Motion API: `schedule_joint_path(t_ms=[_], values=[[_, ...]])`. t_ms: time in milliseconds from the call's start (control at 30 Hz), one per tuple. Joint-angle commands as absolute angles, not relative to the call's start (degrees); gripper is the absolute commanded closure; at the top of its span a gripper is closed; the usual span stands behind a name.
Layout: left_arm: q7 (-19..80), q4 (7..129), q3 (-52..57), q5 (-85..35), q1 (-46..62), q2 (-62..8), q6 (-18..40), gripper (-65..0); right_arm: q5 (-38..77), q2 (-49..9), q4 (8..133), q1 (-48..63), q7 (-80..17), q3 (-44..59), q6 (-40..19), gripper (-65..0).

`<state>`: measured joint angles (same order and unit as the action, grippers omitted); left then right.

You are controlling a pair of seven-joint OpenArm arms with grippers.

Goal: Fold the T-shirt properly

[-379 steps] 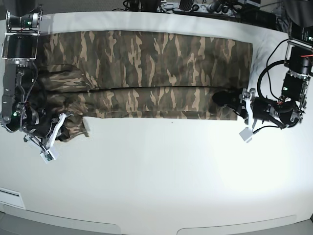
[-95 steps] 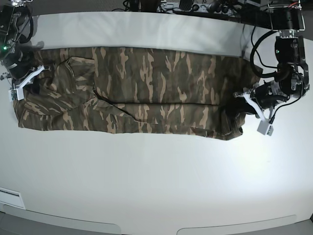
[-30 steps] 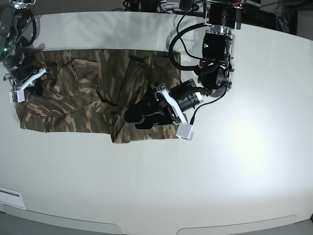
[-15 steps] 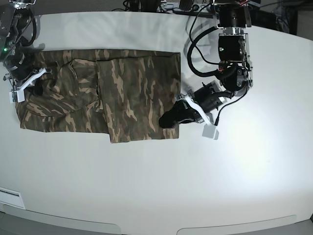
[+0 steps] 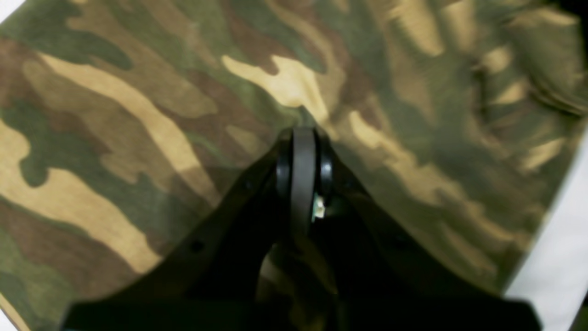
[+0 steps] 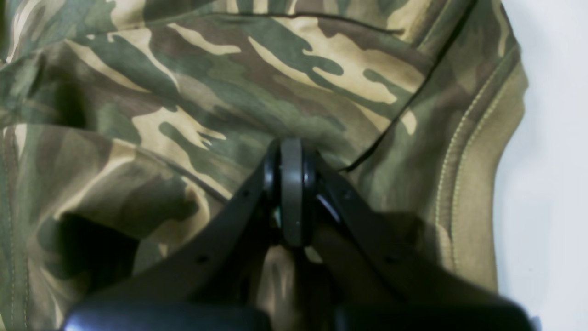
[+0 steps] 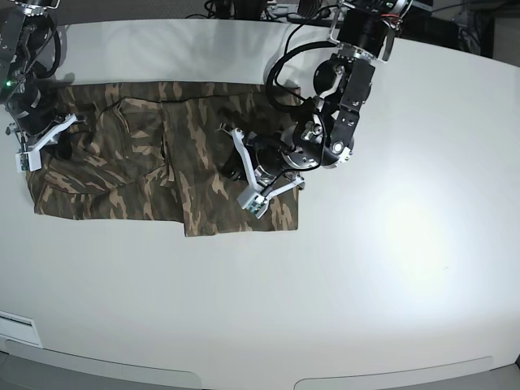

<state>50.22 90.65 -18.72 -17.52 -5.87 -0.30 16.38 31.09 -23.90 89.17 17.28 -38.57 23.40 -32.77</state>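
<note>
The shirt (image 7: 162, 162) is spread on the far left part of the white table (image 7: 366, 284), its right portion doubled over so that a straight folded edge is seen at the right. A shorter flap is seen to reach nearer than the rest at the lower right corner of the cloth.

The left hand (image 7: 236, 166) is laid over the folded right part of the shirt, its arm reaching in from the far side of the table. In the left wrist view the left hand (image 5: 303, 138) is seen fully closed, tips pressed together against the camouflage cloth (image 5: 138, 115); whether any cloth is pinched cannot be told.

The right hand (image 7: 39, 146) is placed at the left end of the shirt. In the right wrist view the right hand (image 6: 291, 147) is likewise seen fully closed, tips down on rumpled cloth (image 6: 183, 92) beside a stitched hem; a grip on the cloth cannot be told.
</note>
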Motion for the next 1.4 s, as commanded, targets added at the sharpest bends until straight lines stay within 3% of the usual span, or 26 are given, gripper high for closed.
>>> schedule_joint_path(t_ms=[0, 200, 400, 467, 667, 900, 1367], values=[[48.9, 91.2, -19.5, -17.4, -6.8, 0.0, 15.8, 0.0, 30.2, -24.3, 89.2, 17.3, -41.2, 23.2, -33.2, 0.0], [45.9, 89.3, -20.1, -13.4, -5.0, -2.5, 12.3, 0.0, 30.2, -25.3, 90.1, 15.0, -41.3, 23.4, -32.4, 0.0], [45.2, 86.8, -20.1, -13.5, -3.8, -8.3, 12.4, 0.0, 38.1, -26.9, 95.1, 10.4, -48.0, 24.1, -30.9, -29.7], [45.2, 86.8, -20.0, -13.6, -3.4, -10.1, 12.4, 0.0, 38.1, -26.9, 97.3, 8.6, -49.7, 25.0, -30.9, -36.0], [45.2, 86.8, -20.0, -14.0, -3.2, -15.9, 12.4, 0.0, 33.8, -26.8, 99.2, 6.1, -51.8, 30.2, -25.4, -36.9], [45.0, 86.9, -19.4, -16.4, -3.2, -19.1, 12.4, 0.0, 28.7, -26.8, 99.1, 11.6, -51.7, 34.3, -18.9, -38.2], [46.5, 87.0, -17.1, -19.2, -3.6, -19.1, 13.9, 0.0, 43.6, -26.3, 93.2, 18.6, -50.8, 34.5, -23.0, -38.2]])
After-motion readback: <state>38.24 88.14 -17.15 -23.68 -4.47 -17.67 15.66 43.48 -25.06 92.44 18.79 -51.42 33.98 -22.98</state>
